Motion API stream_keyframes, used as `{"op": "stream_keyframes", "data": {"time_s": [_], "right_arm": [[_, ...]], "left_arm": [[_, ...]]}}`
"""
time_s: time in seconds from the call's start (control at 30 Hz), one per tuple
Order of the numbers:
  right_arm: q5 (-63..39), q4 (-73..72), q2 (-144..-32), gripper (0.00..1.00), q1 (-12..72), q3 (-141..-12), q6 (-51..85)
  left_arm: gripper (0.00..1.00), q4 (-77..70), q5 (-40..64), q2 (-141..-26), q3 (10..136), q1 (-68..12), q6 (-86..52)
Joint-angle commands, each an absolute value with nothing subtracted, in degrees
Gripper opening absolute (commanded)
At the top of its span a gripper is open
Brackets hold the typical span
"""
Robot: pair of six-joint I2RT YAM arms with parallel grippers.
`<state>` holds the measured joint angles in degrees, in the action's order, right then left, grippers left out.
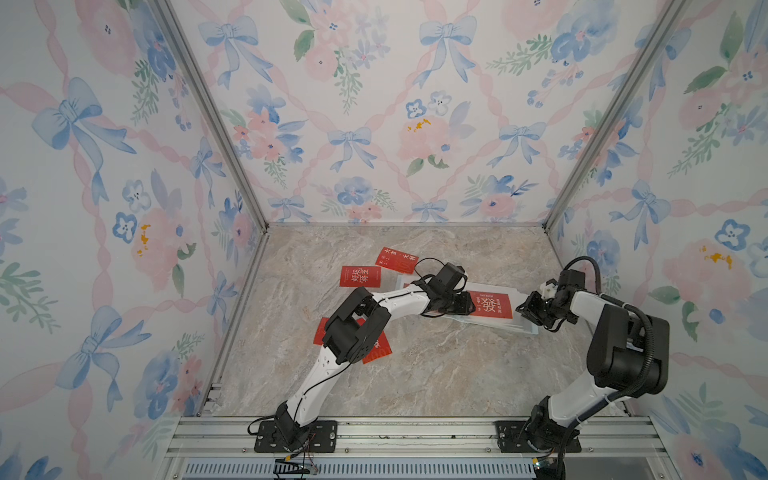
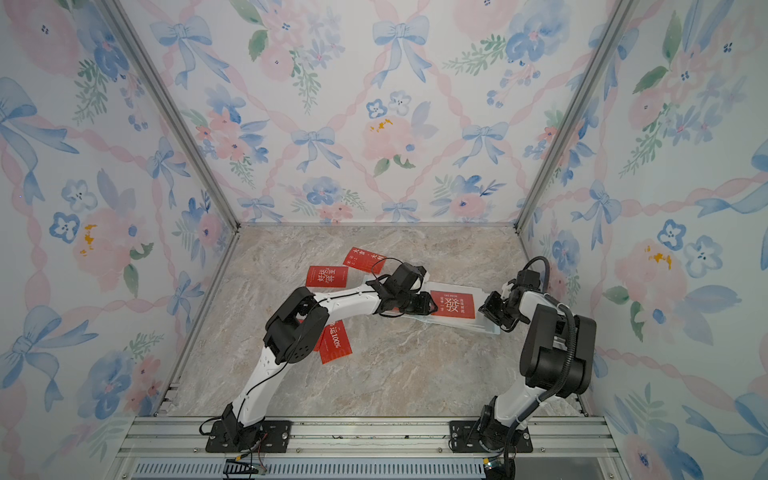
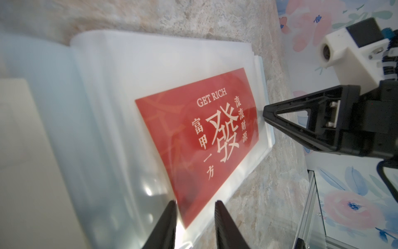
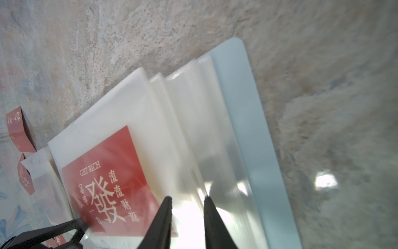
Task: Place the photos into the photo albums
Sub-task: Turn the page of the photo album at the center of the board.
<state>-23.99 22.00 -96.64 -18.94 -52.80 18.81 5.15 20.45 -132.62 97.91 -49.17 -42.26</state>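
Observation:
The photo album (image 1: 490,326) (image 2: 457,324) lies open on the marble floor, its clear pages fanned over a pale-blue cover (image 4: 243,129). A red photo (image 1: 492,305) (image 2: 453,304) (image 3: 204,138) (image 4: 107,183) with white characters lies on the top right-hand page (image 3: 107,107); whether it is inside the sleeve I cannot tell. My left gripper (image 1: 473,305) (image 2: 434,303) (image 3: 195,202) stands open at the photo's spine-side end, one corner between its fingers. At the album's outer edge, my right gripper (image 1: 519,308) (image 2: 481,309) (image 4: 188,198) is open over the clear pages.
Loose red photos lie behind and left of the album (image 1: 360,276) (image 1: 397,259) (image 2: 327,276) (image 2: 363,258). More (image 1: 378,349) (image 2: 336,343) lie partly hidden under the left arm's elbow. Flowered walls close in the floor on three sides.

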Motion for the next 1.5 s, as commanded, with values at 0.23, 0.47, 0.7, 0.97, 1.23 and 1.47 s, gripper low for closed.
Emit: {"op": "stream_keyframes", "data": {"time_s": [0.23,0.47,0.7,0.97,1.23,1.47], "right_arm": [[-28.27,20.89,-100.19,0.27,-15.13,-53.28,18.36],[-31.58,18.85,-98.64,0.27,-13.03,-52.91,19.15],[-29.79,24.37,-92.45,0.28,-11.8,-55.66,17.95],[-26.55,29.2,-89.21,0.28,-11.42,-57.88,16.39],[-25.53,30.23,-88.32,0.28,-10.72,-58.22,16.01],[-26.8,31.06,-86.55,0.28,-9.42,-59.55,16.44]], "left_arm": [[0.33,5.3,21.01,-136.23,98.54,-49.65,-42.53],[0.32,5.27,21.34,-136.56,98.7,-49.62,-42.54],[0.32,5.34,21.62,-136.39,99.24,-49.66,-42.66],[0.32,5.32,21.64,-135.7,99.49,-49.66,-42.66],[0.32,5.29,21.71,-135.26,99.49,-49.75,-42.74],[0.32,5.32,21.86,-134.7,99.14,-49.83,-42.76]]}}
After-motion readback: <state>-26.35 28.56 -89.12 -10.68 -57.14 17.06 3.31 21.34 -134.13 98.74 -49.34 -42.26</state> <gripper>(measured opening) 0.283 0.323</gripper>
